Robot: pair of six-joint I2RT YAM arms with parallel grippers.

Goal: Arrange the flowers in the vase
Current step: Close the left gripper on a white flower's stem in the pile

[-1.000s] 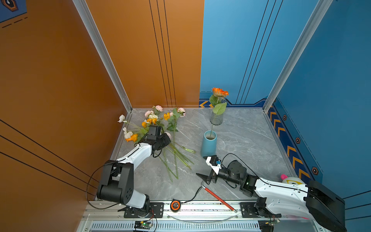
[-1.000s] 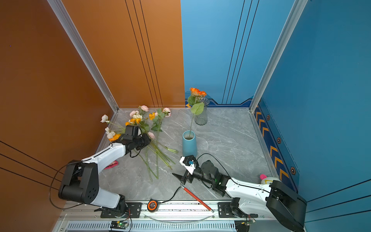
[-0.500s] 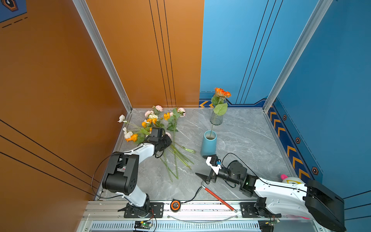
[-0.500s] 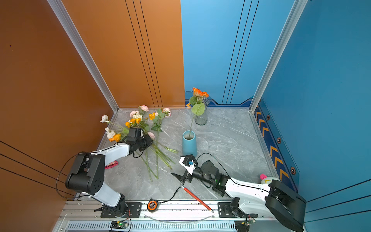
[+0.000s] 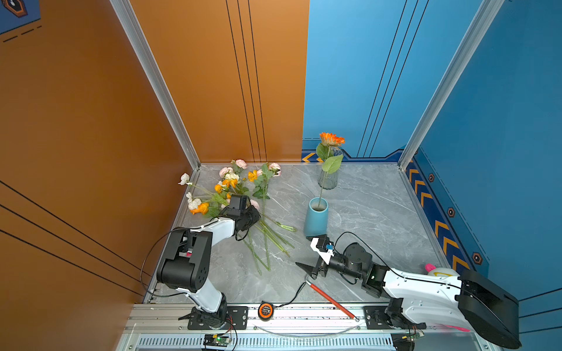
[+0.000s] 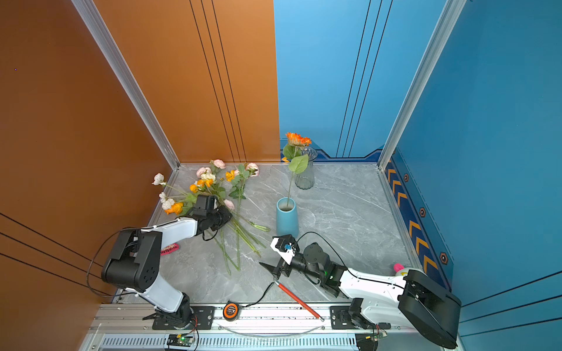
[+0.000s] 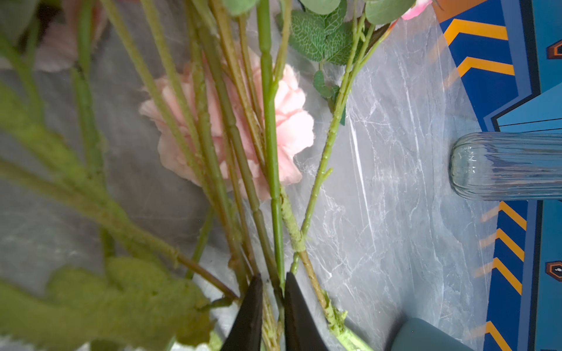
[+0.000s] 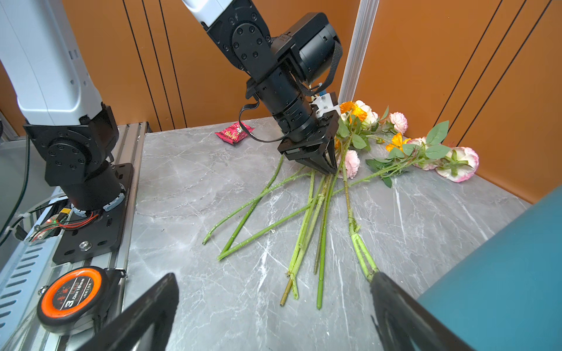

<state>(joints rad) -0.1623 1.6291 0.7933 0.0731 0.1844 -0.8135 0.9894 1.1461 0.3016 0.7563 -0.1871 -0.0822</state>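
The flowers (image 5: 237, 188) (image 6: 209, 182) lie in a heap at the back left, pink, cream and orange blooms to the wall, green stems fanned toward the front. My left gripper (image 5: 254, 217) (image 6: 226, 214) (image 8: 325, 170) is down on the stems, its jaws (image 7: 272, 278) shut on a thin bundle of green stems. A blue vase (image 5: 316, 217) (image 6: 286, 217) stands mid-table with one orange flower (image 5: 331, 139) in it. My right gripper (image 5: 305, 269) (image 6: 269, 269) (image 8: 273, 278) is wide open and empty, held up in front of the vase.
A clear glass vase (image 5: 328, 179) (image 7: 504, 165) stands behind the blue one. A tape measure (image 5: 265, 310) and a red rod (image 5: 330, 299) lie at the front edge. A red packet (image 6: 169, 249) lies near the left arm, and a pink-and-white toy (image 5: 438, 270) sits at the right.
The left arm's elbow has swung while its gripper stayed on the stems in the heap. The right arm has not moved.
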